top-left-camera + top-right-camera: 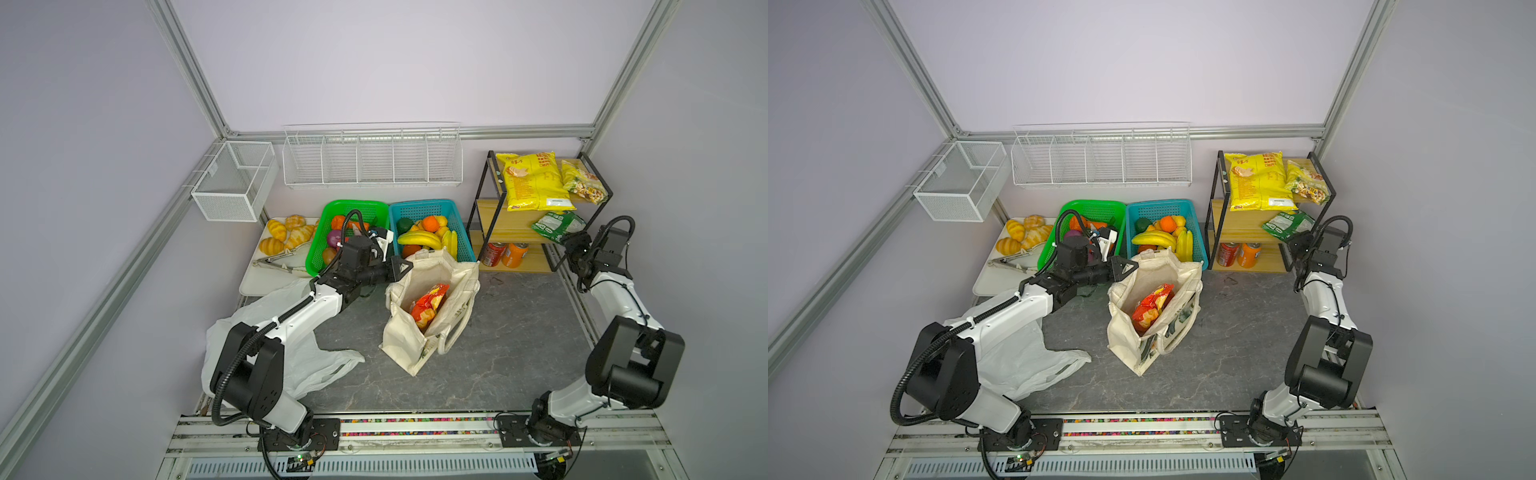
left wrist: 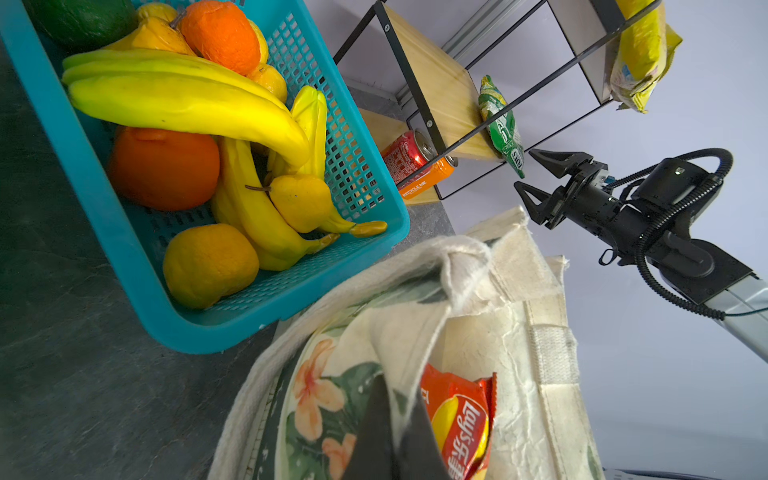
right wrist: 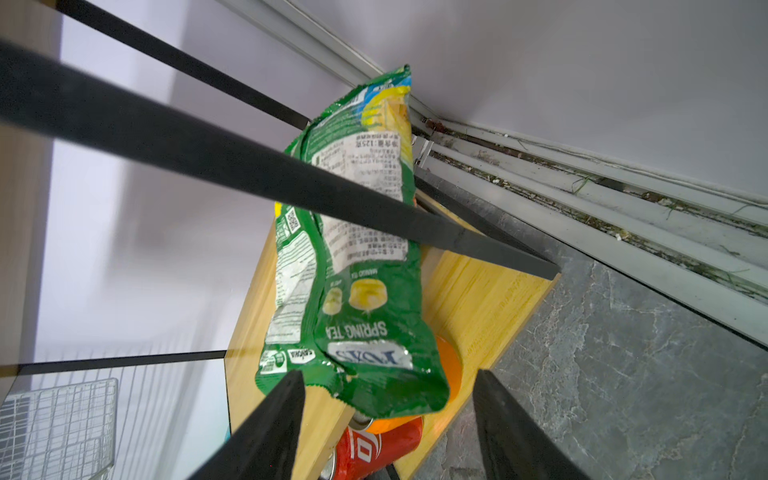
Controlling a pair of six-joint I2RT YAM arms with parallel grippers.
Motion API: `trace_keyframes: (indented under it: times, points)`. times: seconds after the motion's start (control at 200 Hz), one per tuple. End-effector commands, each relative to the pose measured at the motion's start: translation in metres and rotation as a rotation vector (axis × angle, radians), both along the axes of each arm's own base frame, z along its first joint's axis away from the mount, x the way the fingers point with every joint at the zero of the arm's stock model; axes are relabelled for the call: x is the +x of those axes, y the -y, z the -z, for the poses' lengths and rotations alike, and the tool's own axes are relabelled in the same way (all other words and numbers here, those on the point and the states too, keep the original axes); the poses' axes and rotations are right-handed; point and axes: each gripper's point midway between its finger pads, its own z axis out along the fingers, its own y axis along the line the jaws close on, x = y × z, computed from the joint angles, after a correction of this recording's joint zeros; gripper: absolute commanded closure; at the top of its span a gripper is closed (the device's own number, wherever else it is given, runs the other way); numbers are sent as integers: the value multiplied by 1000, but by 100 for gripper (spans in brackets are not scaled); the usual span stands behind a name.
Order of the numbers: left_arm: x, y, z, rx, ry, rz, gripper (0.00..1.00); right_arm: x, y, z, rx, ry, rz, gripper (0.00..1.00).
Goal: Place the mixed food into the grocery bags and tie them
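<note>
Left arm [image 1: 291, 324] looms closest, big and bent, its left gripper [image 1: 402, 268] pinched tight on the rim of the canvas tote [image 1: 415, 345], propping the mouth wide. Under that arm the white plastic bag [image 1: 316, 361] lies crumpled. Over at the shelf [image 1: 490, 216], the right gripper [image 3: 388, 374] stands jaws apart, straddling the bottom seam of the green packet [image 3: 353, 257], which lies on the middle board. Light, crinkly, slippery, I'd guess, so bite the flat sealed edge. It reads "FOX'S", "SPRING TEA". Smallest, the red packet [image 1: 428, 305], marked Lay's, sits inside the tote.
</note>
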Motion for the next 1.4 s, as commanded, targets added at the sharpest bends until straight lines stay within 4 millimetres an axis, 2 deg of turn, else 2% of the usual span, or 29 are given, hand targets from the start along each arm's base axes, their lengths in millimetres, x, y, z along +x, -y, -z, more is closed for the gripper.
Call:
trace_keyframes:
  times: [0.0, 0.205, 0.51, 0.655, 0.81, 1.015, 1.16, 1.395]
  points:
    - [7, 2, -6, -16, 23, -3, 100, 6, 11, -2, -3, 13, 45, 35]
    - [7, 2, -4, -14, 19, -2, 100, 16, 16, -3, -13, 24, 44, 44]
    - [7, 2, -4, -13, 19, -3, 100, 13, 17, -11, -34, 43, 43, 71]
    - [6, 2, -4, -12, 19, 0, 100, 11, 15, -15, -40, 60, 31, 81]
    - [5, 2, -3, -8, 20, 0, 100, 10, 9, -25, -30, 89, 0, 90]
    - [6, 2, -2, -7, 19, 1, 100, 4, -11, -47, -10, 153, -87, 94]
    - [6, 2, -2, -9, 18, 0, 100, -12, -38, -57, 11, 185, -170, 94]
    - [7, 2, 0, -12, 10, -4, 100, -76, -72, -79, -82, 189, -234, 94]
